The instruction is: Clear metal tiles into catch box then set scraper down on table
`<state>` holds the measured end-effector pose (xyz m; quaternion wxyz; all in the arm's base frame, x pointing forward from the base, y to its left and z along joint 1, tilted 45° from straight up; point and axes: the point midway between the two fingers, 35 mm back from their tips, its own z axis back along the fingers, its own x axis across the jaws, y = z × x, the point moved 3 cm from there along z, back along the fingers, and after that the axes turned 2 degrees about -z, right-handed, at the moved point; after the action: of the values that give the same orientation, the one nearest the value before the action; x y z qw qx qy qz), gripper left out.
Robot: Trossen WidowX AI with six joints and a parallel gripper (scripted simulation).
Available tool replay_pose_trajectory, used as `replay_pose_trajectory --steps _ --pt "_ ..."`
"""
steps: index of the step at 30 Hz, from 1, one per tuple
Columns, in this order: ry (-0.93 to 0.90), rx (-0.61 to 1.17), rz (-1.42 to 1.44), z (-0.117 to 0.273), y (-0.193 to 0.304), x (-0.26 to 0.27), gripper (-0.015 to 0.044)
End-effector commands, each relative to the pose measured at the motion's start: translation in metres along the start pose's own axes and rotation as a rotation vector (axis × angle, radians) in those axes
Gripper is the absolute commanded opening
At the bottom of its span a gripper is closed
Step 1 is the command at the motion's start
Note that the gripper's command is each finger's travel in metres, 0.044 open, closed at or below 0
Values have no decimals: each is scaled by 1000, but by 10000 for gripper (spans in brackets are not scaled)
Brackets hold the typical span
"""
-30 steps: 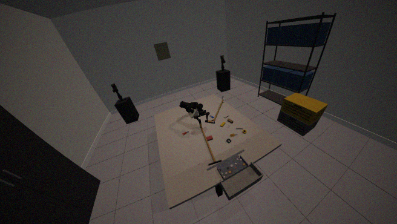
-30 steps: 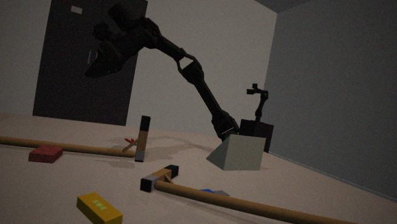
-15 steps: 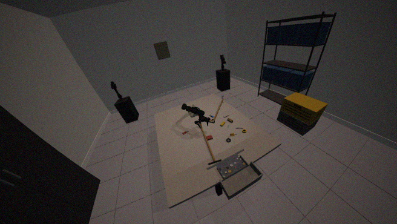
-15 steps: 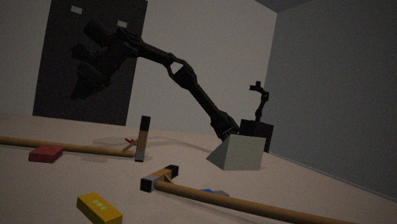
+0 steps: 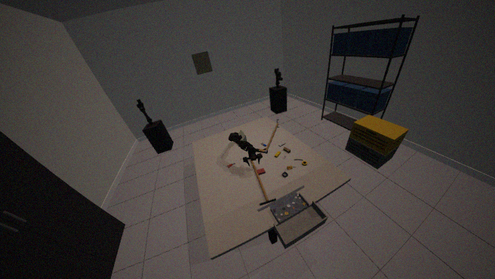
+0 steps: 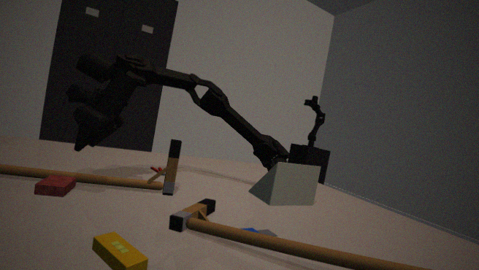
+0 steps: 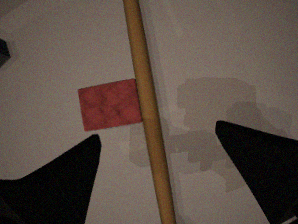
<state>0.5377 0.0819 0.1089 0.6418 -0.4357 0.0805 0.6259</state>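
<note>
My gripper (image 5: 253, 162) (image 6: 85, 146) (image 7: 160, 133) is open and empty, pointing down above the handle of the long scraper (image 5: 260, 182) (image 6: 109, 180) (image 7: 145, 90). In the wrist view the handle runs between the spread fingers, below them. The scraper lies on the table, its upright grip block (image 6: 171, 168) at the near-arm end and its dark blade (image 5: 268, 202) beside the steel plate (image 5: 278, 204). Several small tiles (image 5: 287, 213) are scattered on the plate. The catch box (image 5: 320, 211) adjoins the plate's far end; no tiles can be made out in it.
A red block (image 5: 261, 171) (image 6: 55, 185) (image 7: 111, 105) lies against or very near the handle. A second long-handled tool (image 5: 272, 139) (image 6: 292, 247) lies on the other side. A yellow block (image 5: 278, 154) (image 6: 120, 252), a yellow tape roll (image 5: 304, 163) and red-handled pliers (image 5: 230, 165) lie around.
</note>
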Motion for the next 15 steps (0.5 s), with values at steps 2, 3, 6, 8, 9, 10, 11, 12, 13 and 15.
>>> replay_pose_trajectory --steps 2,3,6,8,9,10,11,12,13,15 --pt "8 60 -30 -26 5 -6 440" --pt "10 66 -33 -29 6 -7 440" --pt "11 74 -36 -33 7 -8 440" --pt "11 74 -36 -32 7 -8 440" --pt "11 72 -35 -31 7 -8 440" --pt "11 70 -34 -28 8 -7 440" --pt "11 67 -33 -25 8 -6 440" --pt "11 64 -32 -23 9 -6 440" --pt "10 62 -30 -20 10 -5 440" --pt "10 56 -28 -14 11 -4 440"
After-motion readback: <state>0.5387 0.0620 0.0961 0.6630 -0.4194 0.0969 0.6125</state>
